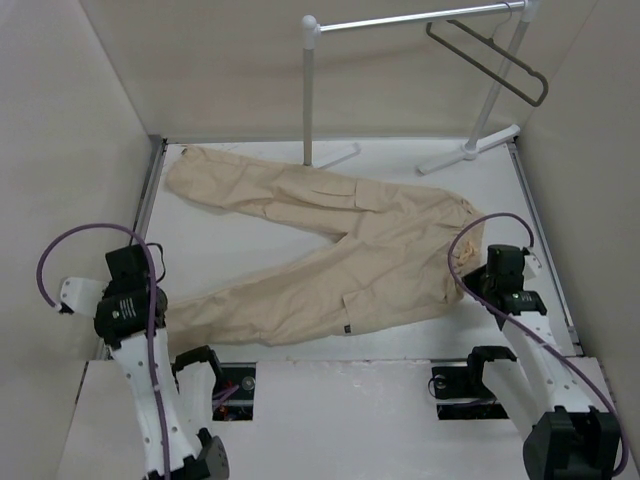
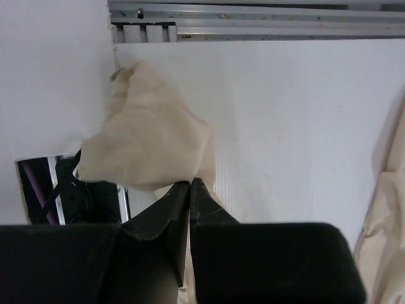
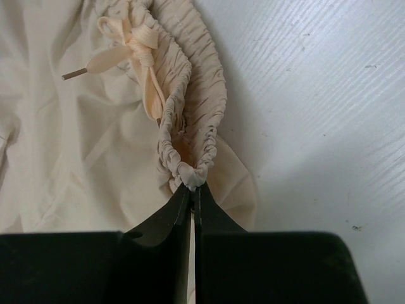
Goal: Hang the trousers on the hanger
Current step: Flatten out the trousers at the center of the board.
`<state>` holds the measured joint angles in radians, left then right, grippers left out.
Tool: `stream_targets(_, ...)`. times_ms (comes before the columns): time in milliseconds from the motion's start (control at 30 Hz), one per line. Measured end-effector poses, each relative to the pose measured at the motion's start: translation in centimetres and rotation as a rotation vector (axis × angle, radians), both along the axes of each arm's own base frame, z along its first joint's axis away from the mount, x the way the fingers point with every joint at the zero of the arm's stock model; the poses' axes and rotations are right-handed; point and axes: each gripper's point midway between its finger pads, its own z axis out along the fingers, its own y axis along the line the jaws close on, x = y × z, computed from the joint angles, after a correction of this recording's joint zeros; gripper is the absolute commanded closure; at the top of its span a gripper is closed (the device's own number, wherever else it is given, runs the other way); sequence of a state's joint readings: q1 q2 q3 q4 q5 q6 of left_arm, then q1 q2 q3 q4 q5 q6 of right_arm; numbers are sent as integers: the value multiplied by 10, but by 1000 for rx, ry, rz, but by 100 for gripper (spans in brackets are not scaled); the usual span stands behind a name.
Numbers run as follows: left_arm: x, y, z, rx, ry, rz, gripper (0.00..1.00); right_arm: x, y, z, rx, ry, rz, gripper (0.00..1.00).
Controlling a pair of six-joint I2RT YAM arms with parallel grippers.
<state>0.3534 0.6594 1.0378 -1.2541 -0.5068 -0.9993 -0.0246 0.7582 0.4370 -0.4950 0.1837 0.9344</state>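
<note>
The beige trousers lie spread flat on the white table, waist to the right and both legs running left. My left gripper is shut on the cuff end of the near leg; the left wrist view shows its jaws closed on a bunched flap of the trousers. My right gripper is shut on the waistband; the right wrist view shows its jaws pinching the gathered elastic waistband below the drawstring bow. The dark hanger hangs on the rack at the back right.
The white tubular garment rack stands at the back, its feet on the table. Beige walls close in the left, right and back sides. An aluminium rail runs along the table's left edge. The arm bases sit at the near edge.
</note>
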Motion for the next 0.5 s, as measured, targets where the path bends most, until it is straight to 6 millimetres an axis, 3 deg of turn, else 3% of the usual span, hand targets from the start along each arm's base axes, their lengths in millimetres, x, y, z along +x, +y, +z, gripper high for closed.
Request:
stream_targets(67,16,7,-2,-3,57,-9,99,-1,0,-5,1,26,-2,96)
stream_targets(133,49,18,-5,-9,113,-26,99,-1,-1,-9,1,49,-2,96)
stream_targets(267,148,42,-14,-6,181,-90,94,2,-2,-3,1,41,-9,96)
stream_targets(367,217,58,-39,15,235,-145,74,1,-5,-1,1,34,-22,96)
stream_targets(433,243,63,-58,16,282,-175,64,-1,-9,2,-1,22,-34,96)
stream_targets(500,251,69,-75,11,335,-196,53,-3,-13,8,-4,1,-51,96)
